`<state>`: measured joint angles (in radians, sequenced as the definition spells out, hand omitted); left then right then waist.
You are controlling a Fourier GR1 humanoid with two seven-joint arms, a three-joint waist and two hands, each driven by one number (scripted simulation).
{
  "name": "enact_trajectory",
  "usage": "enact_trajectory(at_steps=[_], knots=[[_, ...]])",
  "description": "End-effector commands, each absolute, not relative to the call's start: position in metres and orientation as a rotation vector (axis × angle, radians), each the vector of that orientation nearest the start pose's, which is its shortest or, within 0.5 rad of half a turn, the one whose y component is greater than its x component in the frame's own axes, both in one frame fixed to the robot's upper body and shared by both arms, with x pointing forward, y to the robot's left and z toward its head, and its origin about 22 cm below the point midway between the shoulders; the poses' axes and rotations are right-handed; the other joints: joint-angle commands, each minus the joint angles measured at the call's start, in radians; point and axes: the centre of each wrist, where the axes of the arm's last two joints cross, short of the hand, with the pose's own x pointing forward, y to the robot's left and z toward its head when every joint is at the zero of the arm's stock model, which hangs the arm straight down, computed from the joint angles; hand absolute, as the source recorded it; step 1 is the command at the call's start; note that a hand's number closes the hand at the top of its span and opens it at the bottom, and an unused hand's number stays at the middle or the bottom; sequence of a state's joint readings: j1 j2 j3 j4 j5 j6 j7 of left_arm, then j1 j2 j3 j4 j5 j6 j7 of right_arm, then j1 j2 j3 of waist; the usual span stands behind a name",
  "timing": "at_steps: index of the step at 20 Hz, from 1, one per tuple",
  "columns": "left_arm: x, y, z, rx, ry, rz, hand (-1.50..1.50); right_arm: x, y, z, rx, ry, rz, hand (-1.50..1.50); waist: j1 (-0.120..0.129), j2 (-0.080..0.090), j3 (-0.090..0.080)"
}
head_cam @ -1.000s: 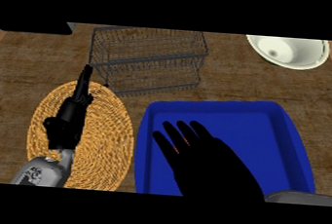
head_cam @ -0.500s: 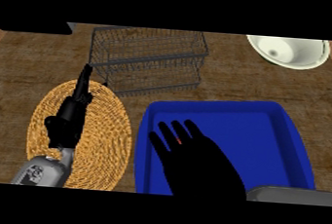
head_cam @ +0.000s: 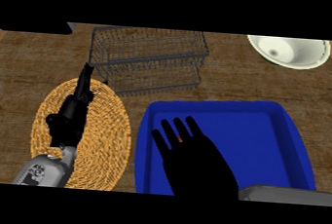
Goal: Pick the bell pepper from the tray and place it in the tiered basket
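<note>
Seen from above, looking steeply down at a brown wooden worktop (head_cam: 28, 70). Nearest the viewer, two grey forearms enter from the lower edge.

The right hand (head_cam: 194, 160), black, lies spread over a blue rectangular tray (head_cam: 257, 135). Its fingers (head_cam: 173, 134) are straight and slightly apart, pointing away and curled round nothing. A tiny red fleck shows between them. This is most likely the bell pepper (head_cam: 180, 140), in the left half of the tray and almost wholly hidden under the hand (its shape and lie cannot be made out).

To the left, the left hand (head_cam: 67, 121) rests edge-on above a round woven mat (head_cam: 106, 129), fingers straight and together, holding nothing.

Farther off, beyond the mat and tray, stands the tiered basket (head_cam: 147, 59), made of dark wire with two levels, both apparently holding nothing. At the far right, well apart from it, sits a white bowl (head_cam: 288, 50).

The step in hand looks like the reach for the pick: the hand is over the pepper but has not closed. The next move probably calls for lowering the hand, curling fingers and thumb round the pepper, and lifting it clear of the tray's wall. The hand would then travel forward and left to the basket.
</note>
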<state>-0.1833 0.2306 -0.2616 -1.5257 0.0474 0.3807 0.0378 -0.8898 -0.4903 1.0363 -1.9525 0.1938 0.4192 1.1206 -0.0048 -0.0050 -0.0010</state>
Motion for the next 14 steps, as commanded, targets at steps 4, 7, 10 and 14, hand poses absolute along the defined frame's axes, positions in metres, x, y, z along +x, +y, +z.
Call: enact_trajectory(at_steps=[4, 7, 10, 14], knots=[[0.270, 0.206, 0.031, 0.198, -1.656, -0.088, 0.00, 0.214, -0.072, 0.165, -0.932, -1.006, 1.739, -1.50, 0.003, 0.001, 0.000], [0.272, 0.209, 0.020, 0.198, -1.658, -0.108, 0.00, 0.216, -0.071, 0.165, -0.902, -0.999, 1.715, -1.50, 0.001, 0.002, 0.000], [0.274, 0.203, 0.028, 0.193, -1.653, -0.090, 0.00, 0.217, -0.082, 0.160, -0.885, -0.967, 1.717, -1.50, 0.000, 0.002, 0.001], [0.269, 0.214, 0.039, 0.200, -1.665, -0.106, 0.00, 0.215, -0.086, 0.135, -0.854, -0.972, 1.738, -1.50, 0.005, 0.003, 0.001]])
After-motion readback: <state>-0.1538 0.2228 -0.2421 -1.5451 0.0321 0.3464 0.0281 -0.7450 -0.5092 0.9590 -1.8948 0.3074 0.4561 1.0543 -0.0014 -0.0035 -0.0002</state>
